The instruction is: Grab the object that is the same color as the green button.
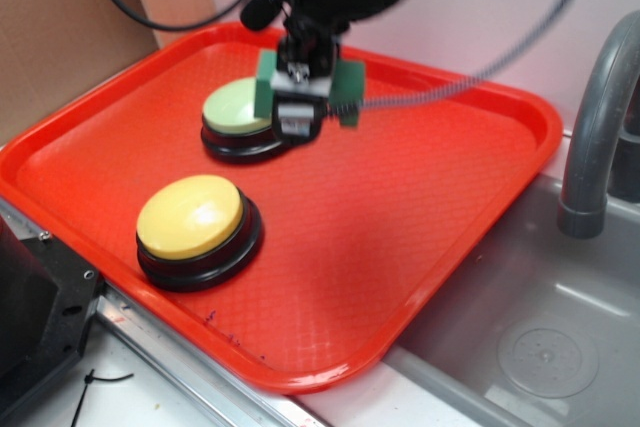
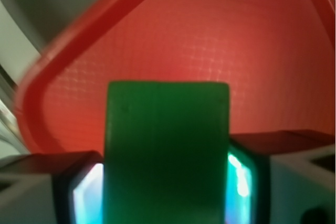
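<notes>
You see a red tray (image 1: 430, 237) with a waffled surface filling most of the exterior view, set on a pale counter. At the right edge stand a grey sink (image 1: 540, 337) and the curved grey faucet (image 1: 600, 117); brown cardboard (image 1: 60, 27) leans in the upper left, and a pale wall runs behind.

On the tray, lower left of centre, sits the yellow button (image 1: 192, 215) on its black base. Above it, toward the upper centre, lies the green button (image 1: 232, 107), partly covered by the gripper (image 1: 303, 97), which hangs from the black arm at the top of the frame.

The gripper is closed on the green block (image 2: 167, 150), its two fingers (image 2: 79, 192) pressing the block's left and right sides in the wrist view. You find the block lifted off the tray, just above and to the right of the green button; whether it touches the button cannot be told.

In the exterior view the block's long axis runs roughly left to right across the frame, its ends (image 1: 350, 92) projecting beyond both sides of the gripper. In the wrist view a flat rectangular face fills the lower centre; the arch is not visible.
</notes>
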{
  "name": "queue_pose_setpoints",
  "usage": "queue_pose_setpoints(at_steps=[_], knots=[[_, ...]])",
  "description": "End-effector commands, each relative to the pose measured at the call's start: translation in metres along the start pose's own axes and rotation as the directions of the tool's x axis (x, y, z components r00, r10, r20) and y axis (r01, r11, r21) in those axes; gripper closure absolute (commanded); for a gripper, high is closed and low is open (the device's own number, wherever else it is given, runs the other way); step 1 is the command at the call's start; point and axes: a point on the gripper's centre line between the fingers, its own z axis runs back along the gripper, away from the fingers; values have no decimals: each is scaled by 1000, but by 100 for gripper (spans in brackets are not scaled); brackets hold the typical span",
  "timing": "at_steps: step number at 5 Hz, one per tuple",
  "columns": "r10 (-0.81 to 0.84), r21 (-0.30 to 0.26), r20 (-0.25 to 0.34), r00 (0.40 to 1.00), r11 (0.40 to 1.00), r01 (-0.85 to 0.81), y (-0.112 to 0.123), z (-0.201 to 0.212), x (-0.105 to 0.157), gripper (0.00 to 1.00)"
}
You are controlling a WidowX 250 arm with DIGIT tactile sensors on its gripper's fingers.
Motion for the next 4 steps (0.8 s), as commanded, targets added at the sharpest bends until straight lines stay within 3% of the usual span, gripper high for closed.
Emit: queue_pose_setpoints(at_steps=[1, 2, 3, 4], knots=[[470, -78, 140, 872, 883, -464, -3, 67, -28, 100], [672, -87, 167, 721, 739, -669, -7, 82, -35, 100], [734, -61, 164, 659, 674, -736, -6, 84, -34, 100], [741, -50, 147, 655, 667, -744, -2, 79, -36, 100]])
